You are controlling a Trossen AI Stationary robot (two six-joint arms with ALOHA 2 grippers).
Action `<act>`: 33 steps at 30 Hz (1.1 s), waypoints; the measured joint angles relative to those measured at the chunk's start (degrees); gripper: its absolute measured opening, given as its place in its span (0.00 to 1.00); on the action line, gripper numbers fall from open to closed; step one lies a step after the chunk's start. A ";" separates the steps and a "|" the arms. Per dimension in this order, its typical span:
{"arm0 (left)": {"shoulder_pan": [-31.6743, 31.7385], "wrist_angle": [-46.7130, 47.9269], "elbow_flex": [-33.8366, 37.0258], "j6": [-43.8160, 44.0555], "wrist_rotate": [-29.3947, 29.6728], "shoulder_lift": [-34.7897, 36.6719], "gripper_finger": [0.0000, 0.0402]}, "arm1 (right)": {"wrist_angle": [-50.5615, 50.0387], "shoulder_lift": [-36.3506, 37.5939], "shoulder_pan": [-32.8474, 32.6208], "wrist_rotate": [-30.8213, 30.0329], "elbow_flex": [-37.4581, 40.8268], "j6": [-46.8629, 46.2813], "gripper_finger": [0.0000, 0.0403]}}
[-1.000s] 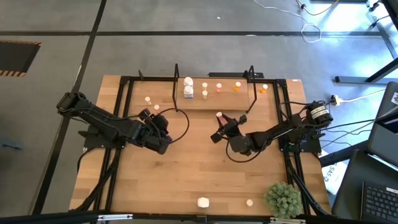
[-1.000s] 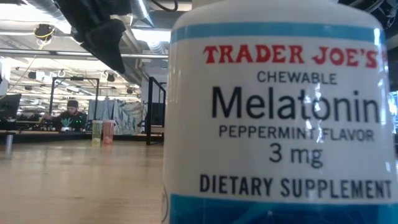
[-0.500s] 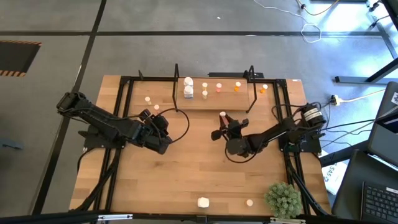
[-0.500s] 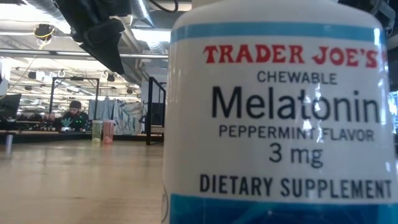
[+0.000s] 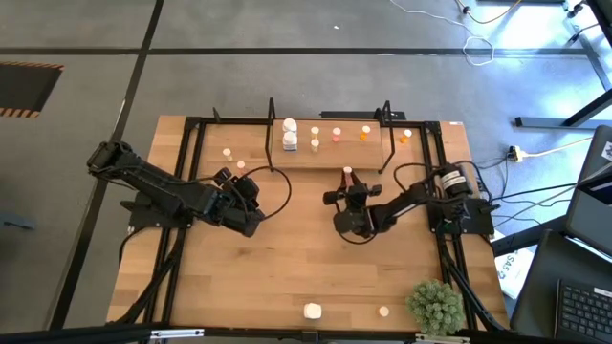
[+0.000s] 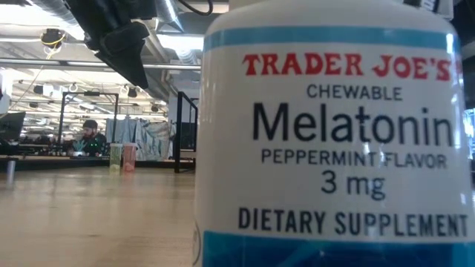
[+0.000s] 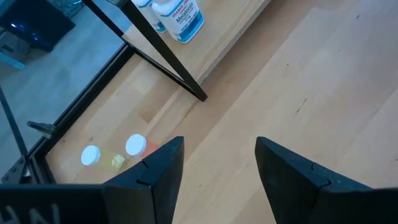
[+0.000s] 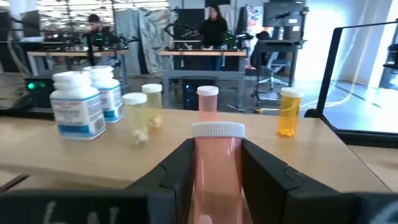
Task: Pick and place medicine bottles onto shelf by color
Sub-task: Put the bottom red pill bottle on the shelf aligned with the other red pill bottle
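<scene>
1. In the low view, a white melatonin bottle (image 6: 334,133) hides most of the shelf (image 5: 330,153).
2. My right gripper (image 8: 214,163), clamping a pink bottle (image 8: 217,155), has moved closer to the shelf.
3. My left gripper (image 7: 214,165) waits open, empty.

Two dark jointed arms; black looping cables; blocky matte-black fingers (image 7: 286,180)
</scene>
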State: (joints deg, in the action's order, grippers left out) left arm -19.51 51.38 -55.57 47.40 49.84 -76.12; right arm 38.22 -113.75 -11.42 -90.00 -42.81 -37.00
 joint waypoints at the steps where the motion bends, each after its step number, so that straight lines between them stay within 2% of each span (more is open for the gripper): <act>1: 0.00 -0.02 0.00 0.00 -0.01 0.00 0.48 | 0.03 -0.21 0.56 0.04 -0.83 0.28 0.30; 7: 0.00 -0.05 0.00 0.01 0.00 0.00 0.48 | 0.02 -0.29 2.72 2.89 -4.74 7.21 0.30; 11: 0.00 -0.04 0.00 0.00 0.00 0.00 0.48 | -0.22 -0.29 2.64 2.90 -6.62 7.68 0.30; 17: 0.00 -0.05 0.00 0.00 0.00 0.00 0.48 | -0.17 -0.29 1.55 6.95 -7.10 9.65 0.30; 21: 0.00 -0.05 0.00 0.00 0.00 0.00 0.48 | -0.13 0.47 0.48 7.02 -7.08 9.26 0.30; 26: 0.00 -0.04 0.00 0.00 0.01 0.00 0.48 | 2.02 1.44 -1.06 2.75 -7.08 7.39 0.30; 33: 0.00 -0.07 0.00 0.00 0.00 0.00 0.48 | 2.33 5.14 -3.38 5.27 -7.08 10.18 0.30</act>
State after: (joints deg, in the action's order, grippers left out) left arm -19.51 51.31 -55.57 47.40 49.84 -76.12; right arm 40.55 -108.62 -14.80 -84.73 -49.89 -26.82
